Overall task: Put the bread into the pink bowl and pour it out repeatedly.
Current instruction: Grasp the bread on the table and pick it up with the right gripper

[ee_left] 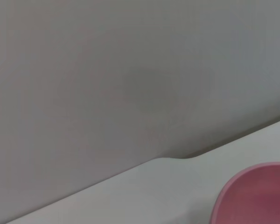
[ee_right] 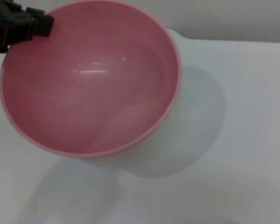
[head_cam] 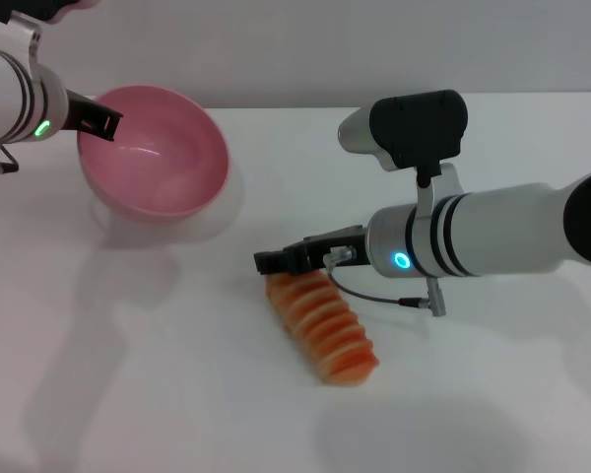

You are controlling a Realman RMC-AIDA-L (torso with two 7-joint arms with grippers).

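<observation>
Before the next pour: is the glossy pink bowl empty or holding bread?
Empty: the glossy pink bowl shows bare interior; the ridged orange-brown bread lies on the table.

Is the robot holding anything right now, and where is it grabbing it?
Yes. The left tool grips the pink bowl by its rim, tilting it. The right tool is at the upper end of the bread; whether it grips the bread cannot be told.

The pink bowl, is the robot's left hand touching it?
Touching. In the head view the left gripper grips the pink bowl at its rim, holding it tilted; the right wrist view shows the same black fingers on the rim.
</observation>
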